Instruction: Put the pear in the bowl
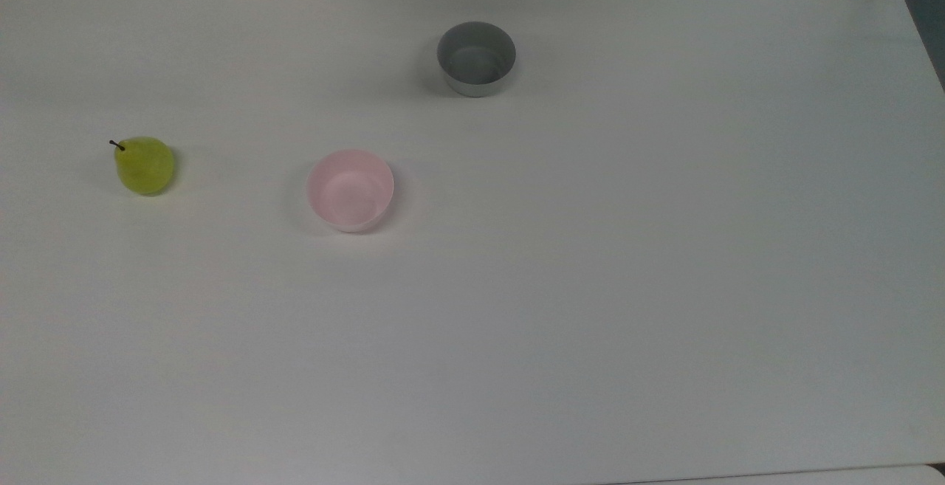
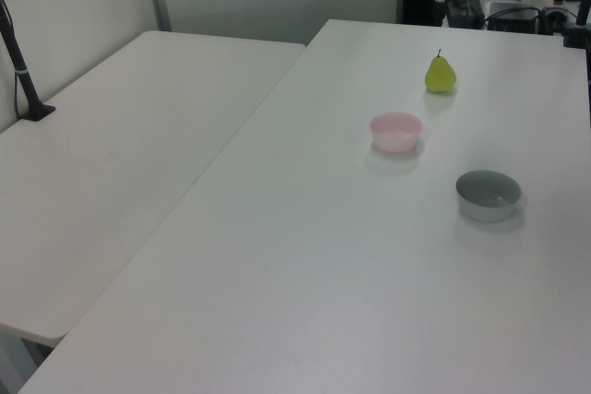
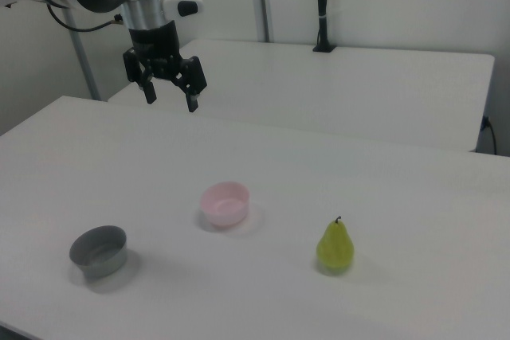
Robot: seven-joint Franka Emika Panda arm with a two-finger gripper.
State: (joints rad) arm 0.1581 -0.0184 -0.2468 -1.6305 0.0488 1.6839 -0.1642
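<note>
— Standing upright on the white table (image 1: 590, 286), the small yellow-green pear (image 1: 145, 165) sits apart from the pale pink round bowl (image 1: 350, 190)?
— Yes. The black two-finger gripper (image 3: 169, 98) hangs high above, fingers spread wide, holding nothing.

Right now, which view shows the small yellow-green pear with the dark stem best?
The right view: the small yellow-green pear stands upright, side-on, stem clear. The top view shows it from above; the left view shows it farther off.

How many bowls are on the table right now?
2. The pink bowl sits mid-table, to the right of the pear in the top view. The grey bowl stands apart, farther up and right in the top view.
</note>
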